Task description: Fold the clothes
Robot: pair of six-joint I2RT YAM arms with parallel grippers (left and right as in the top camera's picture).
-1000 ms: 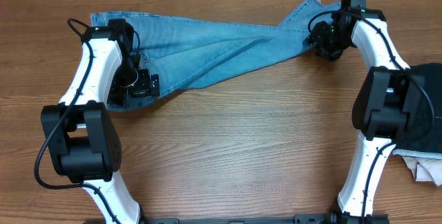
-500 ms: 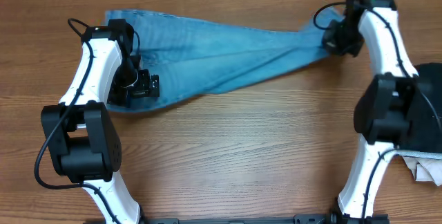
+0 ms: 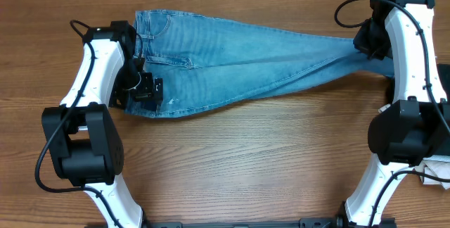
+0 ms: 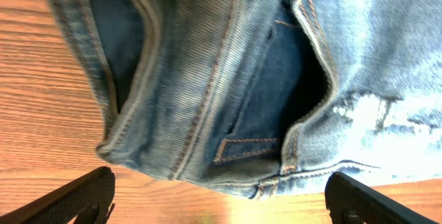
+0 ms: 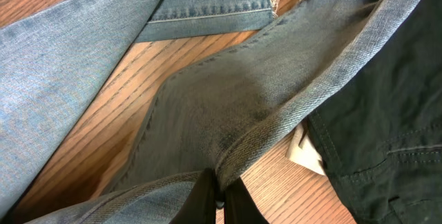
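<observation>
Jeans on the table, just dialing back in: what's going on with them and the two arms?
The jeans lie stretched across the table, waist at the left, legs running right. The right gripper is shut on a fold of one leg near the frayed hems, holding it off the wood beside a dark garment. The left gripper is open, fingers spread over the waistband end, gripping nothing. No fold across the length shows yet.

Wood-grain table (image 3: 246, 157) carries jeans (image 3: 232, 62) across 12 o'clock, waistband toward 10. Dark garment (image 5: 387, 113) at 3, whitish cloth (image 3: 434, 176) at 4.
</observation>
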